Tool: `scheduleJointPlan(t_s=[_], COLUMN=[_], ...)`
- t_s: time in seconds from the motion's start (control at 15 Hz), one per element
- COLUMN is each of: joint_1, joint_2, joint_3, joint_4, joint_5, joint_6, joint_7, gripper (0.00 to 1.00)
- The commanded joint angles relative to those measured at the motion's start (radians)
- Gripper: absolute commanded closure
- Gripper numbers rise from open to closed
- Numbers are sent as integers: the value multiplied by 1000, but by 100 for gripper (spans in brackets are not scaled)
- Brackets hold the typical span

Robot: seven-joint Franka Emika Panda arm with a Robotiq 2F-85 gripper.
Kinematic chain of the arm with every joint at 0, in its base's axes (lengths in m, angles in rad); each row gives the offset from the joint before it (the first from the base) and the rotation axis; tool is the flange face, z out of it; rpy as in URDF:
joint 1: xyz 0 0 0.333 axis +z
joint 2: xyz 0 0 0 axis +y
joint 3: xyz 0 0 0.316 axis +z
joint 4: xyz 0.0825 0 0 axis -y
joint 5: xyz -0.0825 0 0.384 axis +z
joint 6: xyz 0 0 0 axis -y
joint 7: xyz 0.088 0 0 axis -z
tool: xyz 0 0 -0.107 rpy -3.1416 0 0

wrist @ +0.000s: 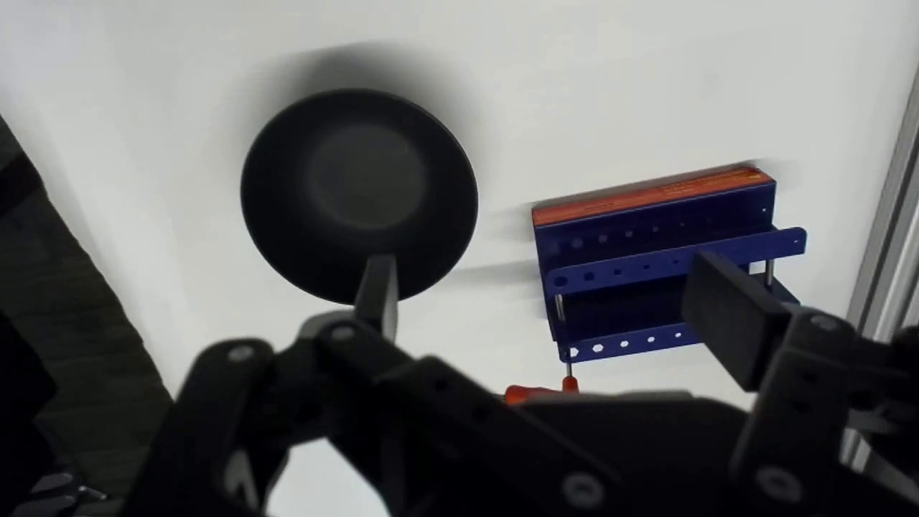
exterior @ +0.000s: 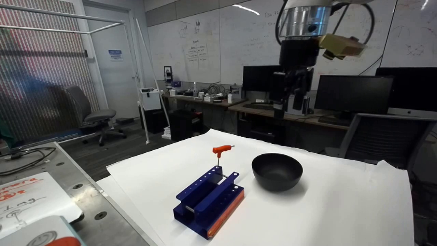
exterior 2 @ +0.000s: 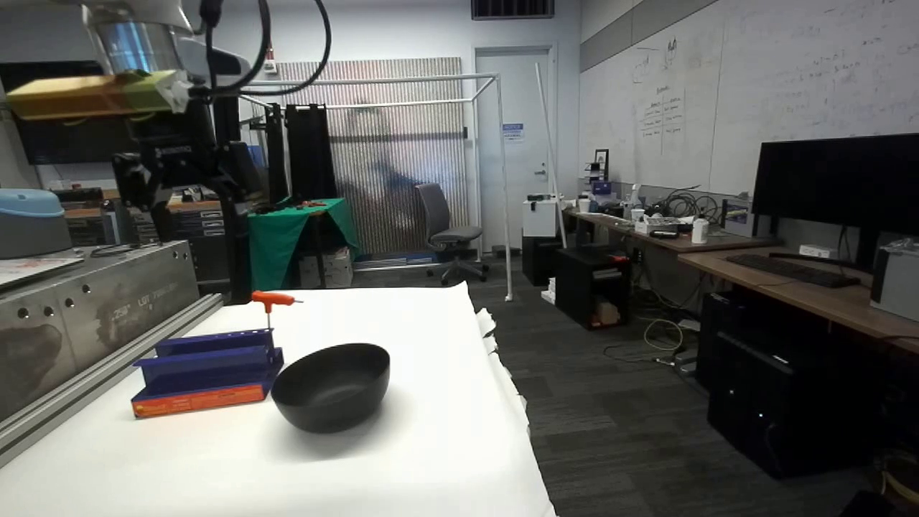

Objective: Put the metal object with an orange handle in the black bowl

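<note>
The metal object with an orange handle point(exterior: 222, 149) stands upright in the end of the blue slotted rack point(exterior: 218, 205), its T-shaped handle on top. It also shows in an exterior view point(exterior 2: 273, 298) and in the wrist view point(wrist: 528, 393), where the gripper body partly hides the handle. The black bowl point(exterior: 277, 172) stands beside the rack, upright and apart from it; it also shows in an exterior view point(exterior 2: 332, 388) and in the wrist view point(wrist: 366, 179). My gripper point(wrist: 547, 298) is open, with nothing between its fingers, high above the table in both exterior views point(exterior: 289, 108).
White paper point(exterior: 351, 205) covers the table under the rack and bowl. The rack has an orange side strip point(exterior 2: 201, 401). A metal base point(exterior 2: 100, 309) with a raised edge runs along one side of the table. Monitors point(exterior: 355, 93) and a chair point(exterior: 389, 140) stand beyond the paper.
</note>
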Motion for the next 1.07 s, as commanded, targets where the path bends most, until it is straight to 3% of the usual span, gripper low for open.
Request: scheduleJointPlan(t_s=[0.0, 1.0], joint_1=[53, 205], joint_2=[218, 825], joint_3=[-38, -101], joint_4=[250, 976], joint_5=[-44, -64], joint_6=[-108, -449], joint_7=[-88, -279], gripper=[0, 0])
